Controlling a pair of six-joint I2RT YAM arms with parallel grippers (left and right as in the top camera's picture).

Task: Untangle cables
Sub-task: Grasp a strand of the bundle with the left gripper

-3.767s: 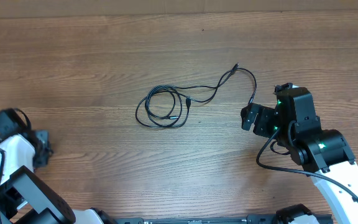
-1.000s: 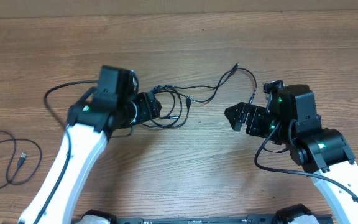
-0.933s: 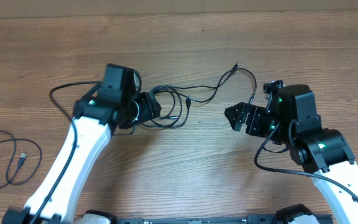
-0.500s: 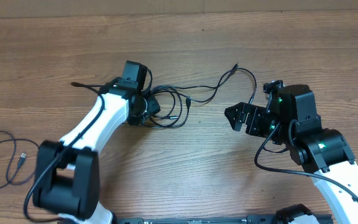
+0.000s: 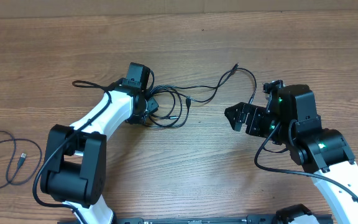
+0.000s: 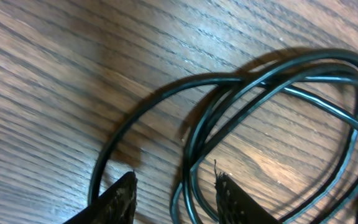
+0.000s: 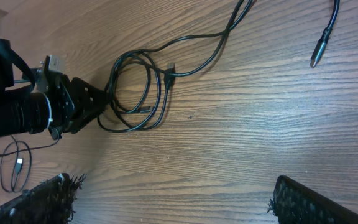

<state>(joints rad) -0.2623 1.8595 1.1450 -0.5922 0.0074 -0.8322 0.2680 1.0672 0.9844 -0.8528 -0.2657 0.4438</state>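
Thin glossy black cables [image 6: 241,78] (round overlapping loops), streaky wood-grain table [image 6: 55,68]

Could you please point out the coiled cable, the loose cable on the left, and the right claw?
coiled cable [image 6: 247,79], left wrist view, where its strands cross.
loose cable [image 5: 22,158], overhead view, on its plug.
right claw [image 5: 232,119], overhead view, midway between its fingertips.
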